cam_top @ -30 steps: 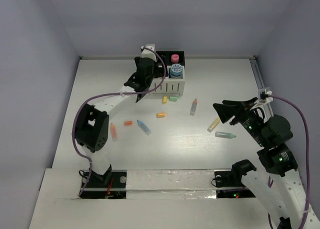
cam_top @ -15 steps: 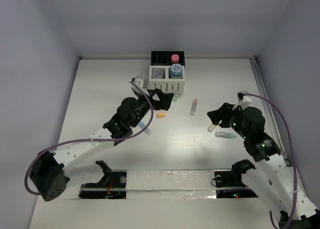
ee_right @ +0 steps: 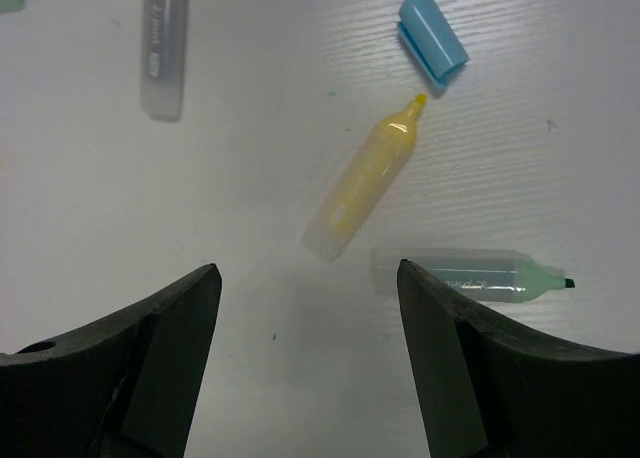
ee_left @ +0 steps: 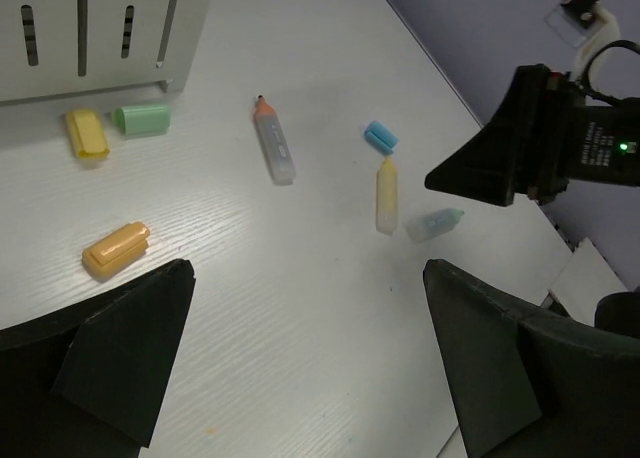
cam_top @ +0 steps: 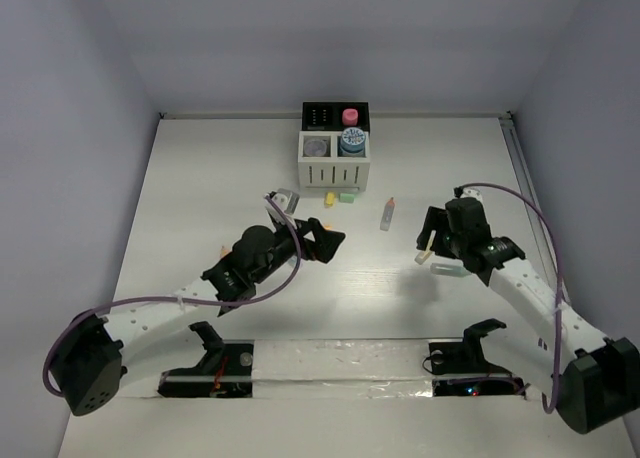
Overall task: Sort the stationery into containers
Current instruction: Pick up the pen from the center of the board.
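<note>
From above, the four-compartment organiser (cam_top: 335,156) stands at the far middle of the white table (cam_top: 200,198), with a blue-white roll (cam_top: 351,140) in its right slatted bin and a pink stub (cam_top: 350,117) in the black bin behind. A yellow cap (cam_top: 329,199) and a green cap (cam_top: 348,197) lie just in front of it. The left arm stretches low across the table, and the left gripper (cam_top: 325,240) is spread wide and empty. The right arm bends inward, and the right gripper (cam_top: 432,236) hangs over a yellow highlighter (cam_top: 427,248).

The left wrist camera shows matte black fingers (ee_left: 120,348) far apart above wood-grained tabletop, with an orange cap (ee_left: 116,249) just ahead. A clear marker (ee_left: 273,138) lies farther off.

In the right wrist view the jaws stand apart, gripping nothing. The uncapped, translucent yellow highlighter lies ahead of them, its tip near a blue cap (ee_right: 432,38). A green-tipped clear highlighter (ee_right: 480,276) lies just beside the right finger.
</note>
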Available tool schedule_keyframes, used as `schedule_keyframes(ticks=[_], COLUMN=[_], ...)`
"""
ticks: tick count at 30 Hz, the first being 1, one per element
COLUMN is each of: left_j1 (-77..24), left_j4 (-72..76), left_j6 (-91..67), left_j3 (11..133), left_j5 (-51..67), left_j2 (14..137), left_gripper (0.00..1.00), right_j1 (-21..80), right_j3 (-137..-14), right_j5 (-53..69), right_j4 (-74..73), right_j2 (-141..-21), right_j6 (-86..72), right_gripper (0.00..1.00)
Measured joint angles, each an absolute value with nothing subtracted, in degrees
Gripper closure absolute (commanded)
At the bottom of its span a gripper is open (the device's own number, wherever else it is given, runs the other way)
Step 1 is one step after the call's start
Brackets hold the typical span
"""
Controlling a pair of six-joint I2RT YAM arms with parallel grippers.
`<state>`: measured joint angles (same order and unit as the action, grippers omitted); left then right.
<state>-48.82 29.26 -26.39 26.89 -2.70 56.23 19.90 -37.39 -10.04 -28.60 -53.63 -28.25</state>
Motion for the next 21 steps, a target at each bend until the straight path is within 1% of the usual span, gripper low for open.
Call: schedule_keyframes(ticks=[5, 10, 18, 21], left_j1=[-49.08, -49.08, -49.08, -49.08], left_j4=[28.82, 28.36, 28.51, 28.51], left_j6=[-25.58, -25.36, -25.67, -26.02], left_j3=[25.17, 23.62, 22.83, 22.83], left_j5=[-2.35, -2.48, -0.12, 1.19], left_j2=[51.92, 46.61, 45.8, 46.26], left_gripper=[0.01, 0.01, 0.01, 0.01], right_j1=[19.9, 19.9, 19.9, 19.9], right_j3=[-39.51, -41.91, -45.08, -46.74], right_j5=[-14.85, -17.21, -21.47, -22.06], right_j4=[-29.56, -29.3, -29.58, -29.85], right_j2=[-60.18, -68.34, -77.95, -81.56], right_j6=[-29.43, -31.33, -32.84, -33.34], right_gripper=[0.23, 0.24, 0.31, 0.36])
